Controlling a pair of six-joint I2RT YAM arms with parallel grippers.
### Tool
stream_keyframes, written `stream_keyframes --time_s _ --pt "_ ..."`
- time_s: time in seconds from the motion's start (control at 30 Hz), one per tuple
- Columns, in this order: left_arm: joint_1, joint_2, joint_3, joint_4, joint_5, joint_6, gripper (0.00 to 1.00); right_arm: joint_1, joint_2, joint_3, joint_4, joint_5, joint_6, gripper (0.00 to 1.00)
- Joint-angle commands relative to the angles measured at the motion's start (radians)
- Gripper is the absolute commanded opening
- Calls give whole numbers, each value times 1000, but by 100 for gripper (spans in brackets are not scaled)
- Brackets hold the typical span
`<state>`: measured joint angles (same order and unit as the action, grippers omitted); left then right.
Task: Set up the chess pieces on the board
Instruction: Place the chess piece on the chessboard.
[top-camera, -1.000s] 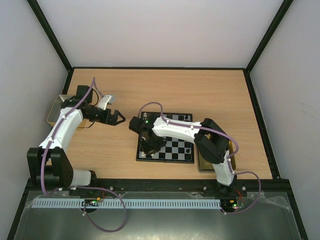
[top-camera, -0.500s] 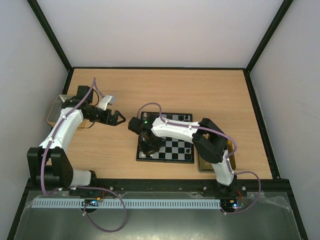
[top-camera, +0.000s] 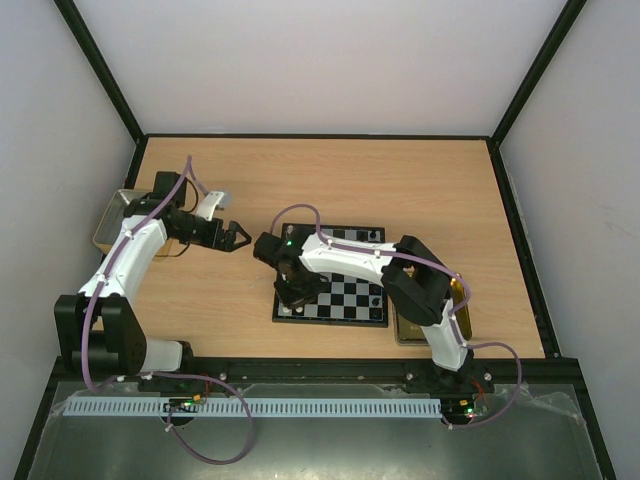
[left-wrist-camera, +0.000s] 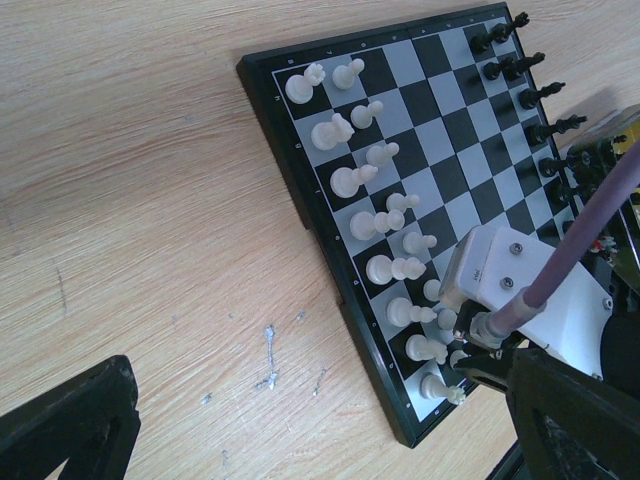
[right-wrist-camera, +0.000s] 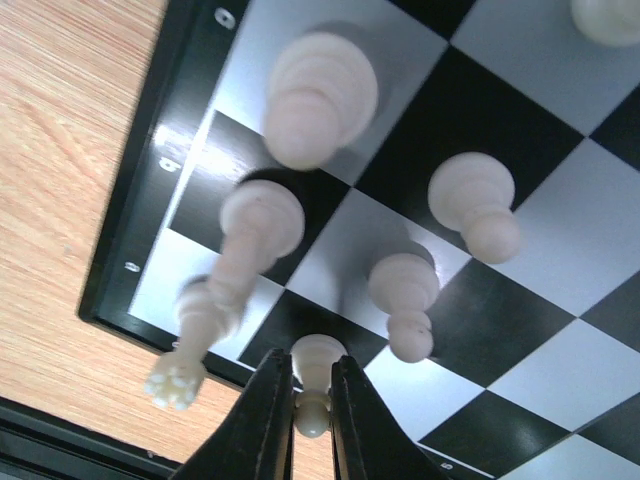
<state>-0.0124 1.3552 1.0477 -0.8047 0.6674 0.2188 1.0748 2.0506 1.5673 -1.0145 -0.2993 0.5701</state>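
The board (top-camera: 345, 298) lies at the table's middle front; it also shows in the left wrist view (left-wrist-camera: 300, 140) and the right wrist view (right-wrist-camera: 150, 240). White pieces (left-wrist-camera: 345, 130) stand in two rows on its left side, black pieces (left-wrist-camera: 520, 70) along its right side. My right gripper (right-wrist-camera: 310, 400) is shut on a white pawn (right-wrist-camera: 315, 370) over a black square at the board's near left corner, next to a white rook (right-wrist-camera: 215, 300) and other white pawns (right-wrist-camera: 405, 295). In the top view it sits at the board's left edge (top-camera: 293, 290). My left gripper (top-camera: 237, 237) is open and empty over bare table left of the board.
A silver tray (top-camera: 108, 222) sits at the table's left edge behind the left arm. A gold tin (top-camera: 405, 330) lies right of the board under the right arm. Black frame rails edge the table.
My right gripper has shifted slightly toward the board's left near corner. The left arm has not visibly moved.
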Motion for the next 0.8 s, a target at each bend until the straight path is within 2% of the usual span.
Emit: stream_keyframes --time_s 0.0,0.43,0.77 --pt "-3 -11 -8 -5 -5 -4 100 8 18 45 -2 -6 -16 10" --pt "-3 -10 -10 -6 -4 -2 100 8 23 57 -18 -2 -21 12" --pt "-6 1 -4 -10 -2 -2 99 8 -33 61 -53 58 3 14"
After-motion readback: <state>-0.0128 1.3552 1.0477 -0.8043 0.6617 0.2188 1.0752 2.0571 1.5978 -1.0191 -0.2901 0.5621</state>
